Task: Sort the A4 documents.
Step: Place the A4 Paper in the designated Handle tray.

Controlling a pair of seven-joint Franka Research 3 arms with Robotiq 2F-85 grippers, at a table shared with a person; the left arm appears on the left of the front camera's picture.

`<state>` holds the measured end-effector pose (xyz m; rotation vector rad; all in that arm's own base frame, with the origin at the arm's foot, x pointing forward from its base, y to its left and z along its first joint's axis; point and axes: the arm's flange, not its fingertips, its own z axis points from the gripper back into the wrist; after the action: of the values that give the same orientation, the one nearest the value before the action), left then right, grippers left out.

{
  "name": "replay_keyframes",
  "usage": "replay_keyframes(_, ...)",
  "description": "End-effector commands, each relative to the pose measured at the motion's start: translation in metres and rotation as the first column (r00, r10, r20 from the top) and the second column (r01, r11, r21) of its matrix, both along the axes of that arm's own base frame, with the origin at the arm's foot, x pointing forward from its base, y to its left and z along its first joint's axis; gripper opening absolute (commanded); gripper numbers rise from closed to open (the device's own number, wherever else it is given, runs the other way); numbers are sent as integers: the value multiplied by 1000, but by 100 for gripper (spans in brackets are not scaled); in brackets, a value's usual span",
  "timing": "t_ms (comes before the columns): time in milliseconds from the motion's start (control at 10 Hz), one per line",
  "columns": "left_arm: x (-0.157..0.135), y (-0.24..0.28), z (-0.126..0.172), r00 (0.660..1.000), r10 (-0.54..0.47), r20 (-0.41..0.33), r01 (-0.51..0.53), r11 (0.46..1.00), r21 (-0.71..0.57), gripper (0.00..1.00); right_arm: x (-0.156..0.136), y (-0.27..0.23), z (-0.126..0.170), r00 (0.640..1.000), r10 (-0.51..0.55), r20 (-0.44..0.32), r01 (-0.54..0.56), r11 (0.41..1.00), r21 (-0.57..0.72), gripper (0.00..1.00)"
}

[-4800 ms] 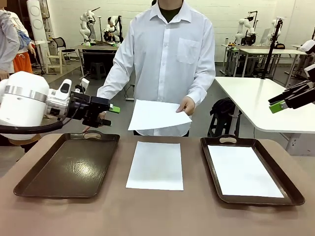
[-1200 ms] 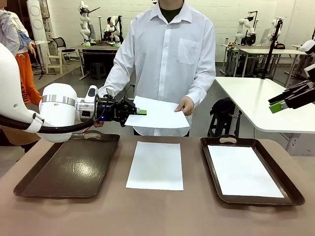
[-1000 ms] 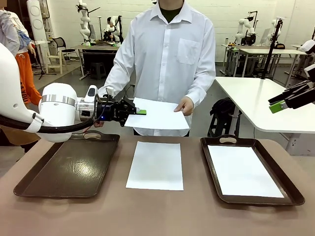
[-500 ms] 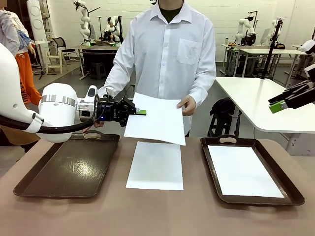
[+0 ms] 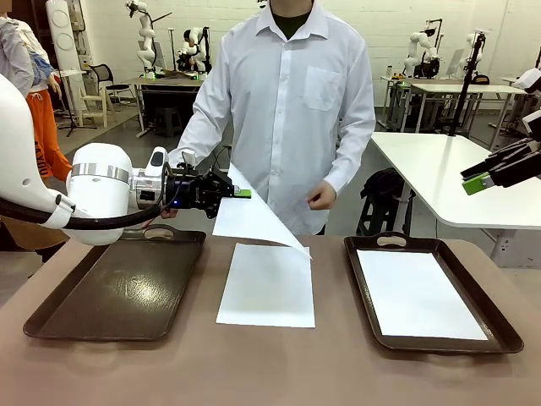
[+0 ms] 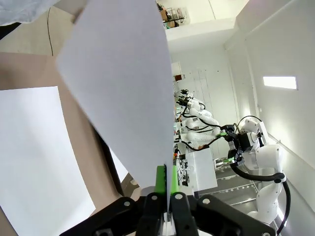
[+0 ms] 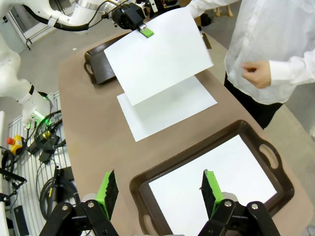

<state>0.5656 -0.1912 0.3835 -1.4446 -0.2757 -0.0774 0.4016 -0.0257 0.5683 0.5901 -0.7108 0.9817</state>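
Note:
My left gripper (image 5: 242, 193) is shut on the edge of one white A4 document (image 5: 254, 220), held in the air above the table's far middle. The sheet hangs down to the right from the green pads (image 6: 165, 178), and its free corner droops over a second A4 document (image 5: 266, 284) lying flat on the table. A third sheet (image 5: 418, 293) lies in the right dark tray (image 5: 363, 288). The left dark tray (image 5: 118, 283) holds nothing. My right gripper (image 5: 476, 179) hovers open, high at the right, its pads (image 7: 108, 189) spread above the right tray (image 7: 147, 178).
A person in a white shirt stands at the far edge, one hand (image 5: 321, 197) just right of the held sheet and apart from it. A white table (image 5: 439, 169) stands behind at the right.
The person has let go of the sheet. It swung down from level and now hangs from my left gripper alone. Only my left arm has moved.

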Motion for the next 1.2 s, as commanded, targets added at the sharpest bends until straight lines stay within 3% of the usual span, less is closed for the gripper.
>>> replay_keyframes(0,0,0,0,1000,1,0,-1,1000,0,0,0,0,-1,1000,1,-2,-1,1000,2,89)
replay_keyframes(300,0,0,0,1000,0,0,0,1000,0,1,0,0,-1,1000,1,-2,-1,1000,2,89)
replay_keyframes(400,-2,-3,6,991,-112,78,117,991,-63,1,0,0,-1,1000,1,-2,-1,1000,2,89)
replay_keyframes(500,-4,-8,14,972,-203,120,205,979,-6,1,0,0,-1,1000,1,-2,-1,1000,2,89)
replay_keyframes(700,-7,-4,25,945,-290,150,275,955,112,1,0,0,-1,1000,1,-2,-1,1000,2,89)
replay_keyframes(800,-5,8,21,937,-324,128,307,941,141,1,0,0,-1,1000,1,-2,-1,1000,2,89)
replay_keyframes(1100,-17,71,18,967,-237,92,207,945,253,1,0,0,-1,1000,1,-2,-1,1000,2,89)
